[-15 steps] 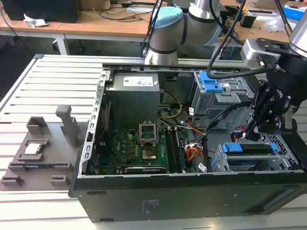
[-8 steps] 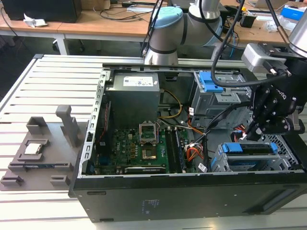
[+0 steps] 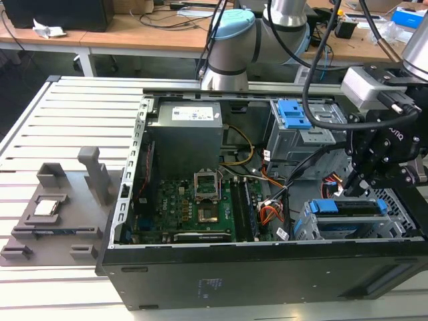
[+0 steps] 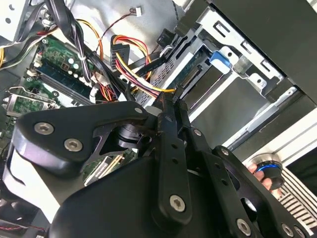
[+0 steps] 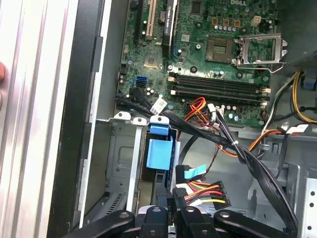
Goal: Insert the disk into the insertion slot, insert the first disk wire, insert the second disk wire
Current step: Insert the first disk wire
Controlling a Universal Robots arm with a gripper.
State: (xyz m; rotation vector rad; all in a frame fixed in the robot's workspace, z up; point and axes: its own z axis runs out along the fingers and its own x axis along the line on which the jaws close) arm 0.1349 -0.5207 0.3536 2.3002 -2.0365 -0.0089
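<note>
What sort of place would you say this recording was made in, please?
Probably a robotics lab or test workshop: an opened desktop computer case sits on a slotted metal table, a robot arm rises behind it, and wooden desks stand beyond.

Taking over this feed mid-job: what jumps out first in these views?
The opened computer case dominates the exterior view, its green motherboard bare in the middle. At the exterior view's right, the black gripper hangs just above the disk, whose bright blue carrier sits in the low grey insertion slot. In the first wrist view, a connector with red, yellow and black wires lies close by the gripper.
</note>
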